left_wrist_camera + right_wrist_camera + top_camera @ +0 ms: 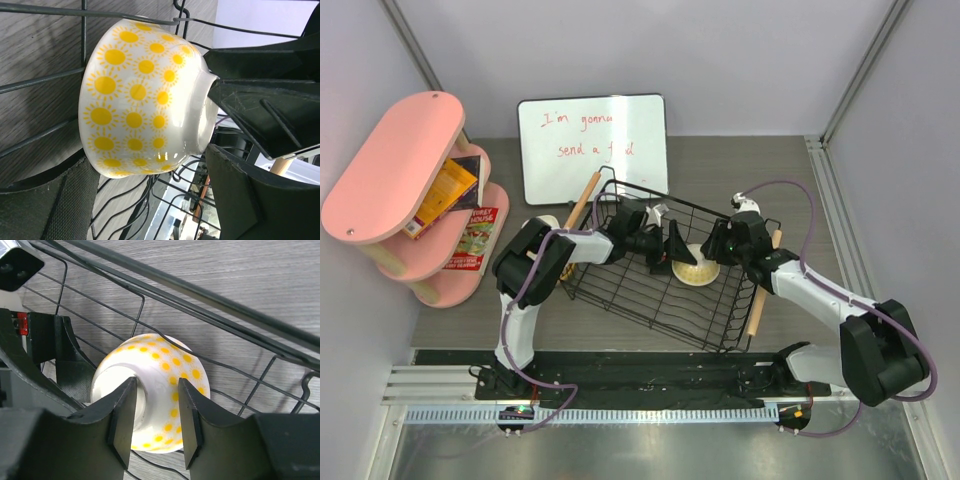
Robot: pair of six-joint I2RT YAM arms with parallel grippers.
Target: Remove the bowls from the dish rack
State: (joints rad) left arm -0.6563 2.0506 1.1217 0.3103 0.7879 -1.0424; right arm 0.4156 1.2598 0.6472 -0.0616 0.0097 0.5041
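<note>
One bowl (696, 266), white with yellow suns, lies upside down on the floor of the black wire dish rack (620, 290). My left gripper (670, 244) is open inside the rack just left of the bowl; in the left wrist view the bowl (135, 95) sits between its spread fingers (60, 200). My right gripper (713, 252) is part shut at the bowl's right side. In the right wrist view its fingers (122, 420) stand over the bowl's foot and side (172, 365), with the gripper (155, 425) closed on it. No other bowl shows inside the rack.
The rack has wooden rod handles at left (582, 200) and right (760, 300). A whiteboard (592, 145) leans behind it. A pink oval shelf (395, 165) with books stands at far left. A pale round thing (547, 222) is partly hidden behind my left arm.
</note>
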